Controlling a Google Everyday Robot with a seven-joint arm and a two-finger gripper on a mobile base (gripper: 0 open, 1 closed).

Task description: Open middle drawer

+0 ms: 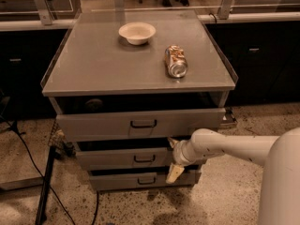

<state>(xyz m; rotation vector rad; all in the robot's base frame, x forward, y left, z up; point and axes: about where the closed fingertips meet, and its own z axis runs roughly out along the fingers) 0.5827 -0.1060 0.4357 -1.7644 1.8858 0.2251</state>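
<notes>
The middle drawer point(122, 159) is a grey metal front with a small dark loop handle point(144, 159), second from the top of a grey cabinet. It stands a little out from the cabinet. My gripper point(173, 158) is at the right end of this drawer front, to the right of the handle. It is open, with one pale finger point(172, 142) above the front's top edge and the other finger point(175, 173) below its bottom edge. My white arm point(225, 146) comes in from the right.
The top drawer point(140, 123) is pulled out further and overhangs the middle one. The bottom drawer point(140, 179) sits below. A white bowl point(137, 33) and a can lying on its side point(176, 61) rest on the cabinet top point(93, 64). Cables and a stand leg point(47, 182) are on the floor at left.
</notes>
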